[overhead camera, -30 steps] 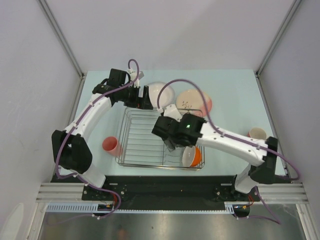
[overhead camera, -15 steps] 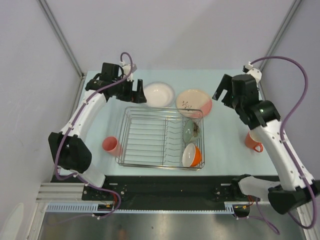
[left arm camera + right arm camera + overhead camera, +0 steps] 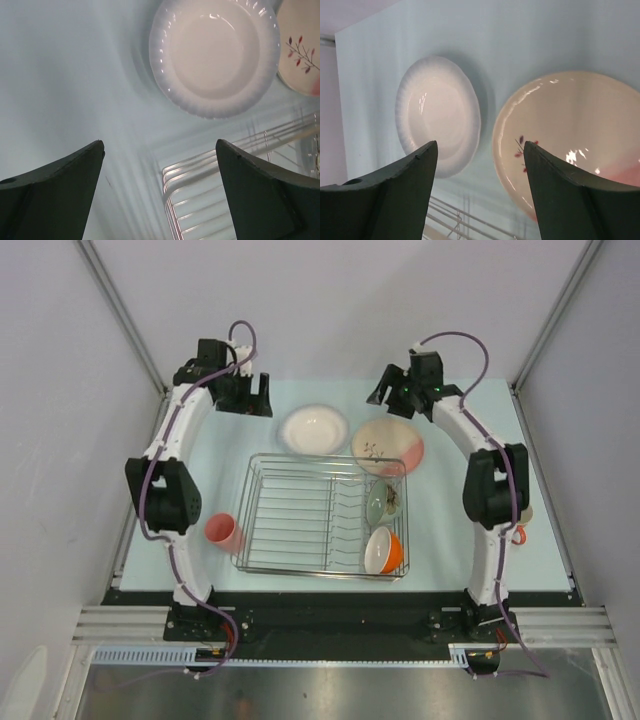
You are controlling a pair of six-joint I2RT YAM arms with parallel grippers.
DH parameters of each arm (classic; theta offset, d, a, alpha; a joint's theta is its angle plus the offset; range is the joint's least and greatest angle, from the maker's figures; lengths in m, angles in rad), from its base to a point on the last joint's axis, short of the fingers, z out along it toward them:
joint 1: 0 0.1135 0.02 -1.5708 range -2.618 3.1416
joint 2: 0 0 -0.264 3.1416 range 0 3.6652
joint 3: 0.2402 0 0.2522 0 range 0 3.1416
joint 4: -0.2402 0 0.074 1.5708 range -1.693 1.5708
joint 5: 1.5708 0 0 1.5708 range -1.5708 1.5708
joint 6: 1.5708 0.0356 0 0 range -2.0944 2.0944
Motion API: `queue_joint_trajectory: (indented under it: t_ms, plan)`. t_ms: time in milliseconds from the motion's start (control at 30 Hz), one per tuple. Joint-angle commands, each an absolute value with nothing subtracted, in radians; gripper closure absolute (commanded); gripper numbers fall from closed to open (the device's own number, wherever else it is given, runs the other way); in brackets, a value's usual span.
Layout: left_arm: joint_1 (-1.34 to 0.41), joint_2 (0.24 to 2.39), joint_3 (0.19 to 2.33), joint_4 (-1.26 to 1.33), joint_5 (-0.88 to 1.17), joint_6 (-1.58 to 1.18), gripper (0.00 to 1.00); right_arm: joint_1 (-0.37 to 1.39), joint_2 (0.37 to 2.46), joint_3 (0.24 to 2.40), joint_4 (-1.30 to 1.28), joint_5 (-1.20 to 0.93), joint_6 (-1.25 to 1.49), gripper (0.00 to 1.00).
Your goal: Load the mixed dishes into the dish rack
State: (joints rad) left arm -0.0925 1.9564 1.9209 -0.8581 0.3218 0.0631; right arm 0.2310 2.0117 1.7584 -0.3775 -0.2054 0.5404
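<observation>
L gripper (image 3: 160, 145) jaws wide, empty | R gripper (image 3: 480, 144) jaws apart, empty | white plate (image 3: 215, 55) top ctr: rigid, glossy, prob slippery/fragile, so pinch rim

The white plate (image 3: 215, 55) is seen to be smooth and shiny, with a ridged rim. The pink plate (image 3: 570, 115) is glazed shiny too. The rack (image 3: 290, 515) is made of bright wire, likely metal. The table (image 3: 220, 460) is seen as dull.
</observation>
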Motion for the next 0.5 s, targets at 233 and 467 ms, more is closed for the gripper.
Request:
queue_joint_trajectory:
  t_ms: [233,467]
  plan:
    - [-0.143,2.187,2.218,-0.851,0.337,0.147,0.03,0.288,2.425,2.229,-0.39,-0.466,0.505,0.25]
    - [-0.147,2.151,2.074,-0.775,0.324,0.129,0.04,0.279,2.529,2.296,-0.403,-0.497,0.5,0.25]
